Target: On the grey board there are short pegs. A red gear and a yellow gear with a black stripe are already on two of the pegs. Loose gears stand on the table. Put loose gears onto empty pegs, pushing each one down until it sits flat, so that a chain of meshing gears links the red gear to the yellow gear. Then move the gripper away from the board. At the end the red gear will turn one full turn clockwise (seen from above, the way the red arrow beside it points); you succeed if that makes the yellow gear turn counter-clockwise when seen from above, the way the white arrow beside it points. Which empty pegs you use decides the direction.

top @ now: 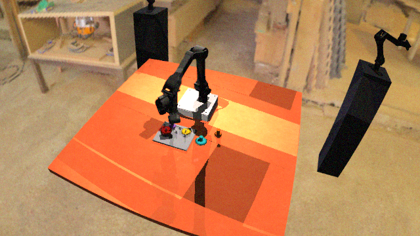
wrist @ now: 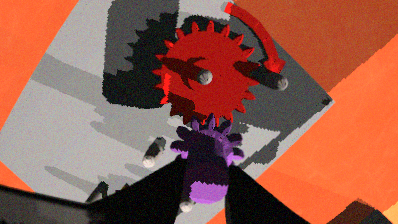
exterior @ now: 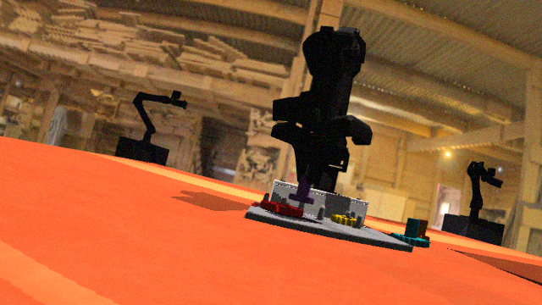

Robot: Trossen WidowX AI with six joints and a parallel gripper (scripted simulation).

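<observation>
My gripper [top: 173,122] [exterior: 306,181] [wrist: 206,170] is shut on the purple gear [exterior: 301,197] [wrist: 222,145], by its upright handle. The purple gear is raised above the grey board [top: 174,143] [exterior: 381,242] [wrist: 30,115], with a grey peg showing just below it in the exterior view. In the wrist view its teeth overlap the edge of the red gear [top: 166,130] [exterior: 279,209] [wrist: 220,55]; contact is unclear. The yellow gear [top: 186,132] [exterior: 344,219] sits on the board. Bare pegs [wrist: 150,161] [exterior: 321,213] stand between. Whether the purple gear's hole is over a peg is hidden.
A cyan gear [top: 201,141] [exterior: 417,241] stands on the table just off the board, beyond the yellow gear. A small orange gear [top: 218,134] [exterior: 423,229] stands farther out. The arm's white base [top: 188,98] is behind the board. A peg [wrist: 282,81] stands beside the red gear.
</observation>
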